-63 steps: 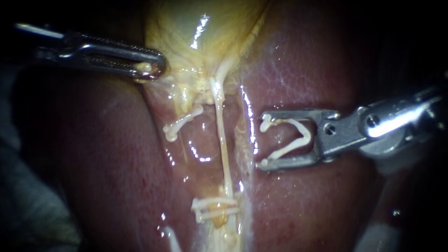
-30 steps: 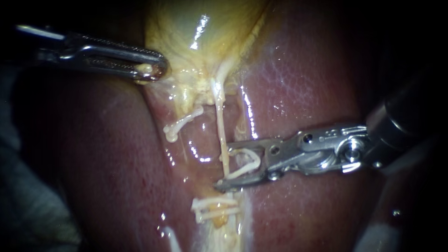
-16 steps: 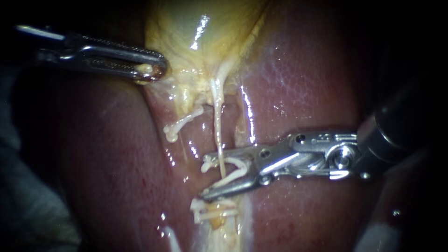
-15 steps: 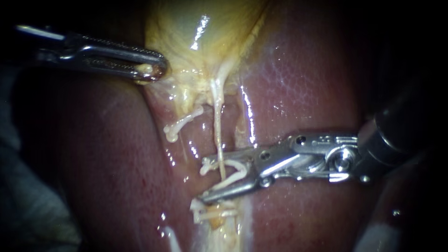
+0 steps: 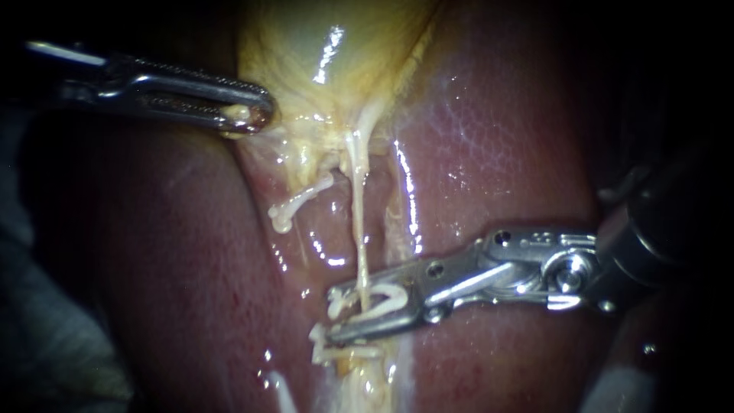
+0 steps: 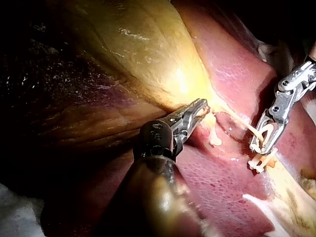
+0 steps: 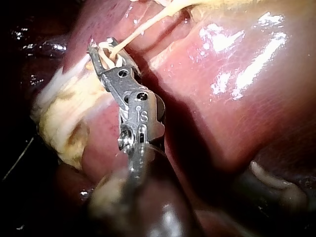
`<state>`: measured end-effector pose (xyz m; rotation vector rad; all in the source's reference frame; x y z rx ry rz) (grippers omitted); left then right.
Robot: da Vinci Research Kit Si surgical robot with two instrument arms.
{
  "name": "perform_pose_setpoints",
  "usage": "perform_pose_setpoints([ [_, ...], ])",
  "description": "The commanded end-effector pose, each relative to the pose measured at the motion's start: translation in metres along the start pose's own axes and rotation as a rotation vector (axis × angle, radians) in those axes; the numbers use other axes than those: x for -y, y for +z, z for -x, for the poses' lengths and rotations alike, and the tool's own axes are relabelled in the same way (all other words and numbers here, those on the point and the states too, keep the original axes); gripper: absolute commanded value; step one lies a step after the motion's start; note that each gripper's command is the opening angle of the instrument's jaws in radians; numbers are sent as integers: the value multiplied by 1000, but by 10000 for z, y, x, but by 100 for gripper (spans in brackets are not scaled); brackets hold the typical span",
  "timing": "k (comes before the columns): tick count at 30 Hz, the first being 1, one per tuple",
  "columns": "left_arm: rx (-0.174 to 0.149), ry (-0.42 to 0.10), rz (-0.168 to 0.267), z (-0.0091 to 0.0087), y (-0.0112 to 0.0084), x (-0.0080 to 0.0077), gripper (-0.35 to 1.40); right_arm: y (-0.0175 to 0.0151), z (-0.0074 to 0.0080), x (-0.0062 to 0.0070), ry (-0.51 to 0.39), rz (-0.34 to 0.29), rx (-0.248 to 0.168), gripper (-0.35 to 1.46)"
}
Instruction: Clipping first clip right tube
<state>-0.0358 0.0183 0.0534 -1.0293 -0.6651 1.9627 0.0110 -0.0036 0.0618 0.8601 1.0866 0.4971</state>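
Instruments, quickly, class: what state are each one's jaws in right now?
Left instrument: jaws shut on the gallbladder.
Right instrument: jaws open, holding an open clip that straddles the tube.

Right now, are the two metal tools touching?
No: the left instrument grips the gallbladder, far from the right instrument holding a clip around the tube.

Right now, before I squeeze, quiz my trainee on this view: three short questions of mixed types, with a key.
1. True or false: the right instrument holds a clip with the tube passing through it.
2. The left instrument has its jaws shut on: A) the tube, B) the gallbladder, C) a clip?
3. Fill in: the red tissue lying either side of the tube is the ____.

Key: 1 true; 2 B; 3 liver.
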Motion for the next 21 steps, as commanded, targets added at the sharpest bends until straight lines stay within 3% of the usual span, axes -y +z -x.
perform_pose_setpoints([
  [1,0,0,0,0,0,0,-35,1,0,0,-1,0,0,-21],
  [4,0,0,0,0,1,0,-35,1,0,1,11,3,6,-35],
  [10,0,0,0,0,1,0,-35,1,0,0,41,17,32,-35],
  [21,0,0,0,-1,2,2,-35,3,2,-1,51,20,32,-35],
])
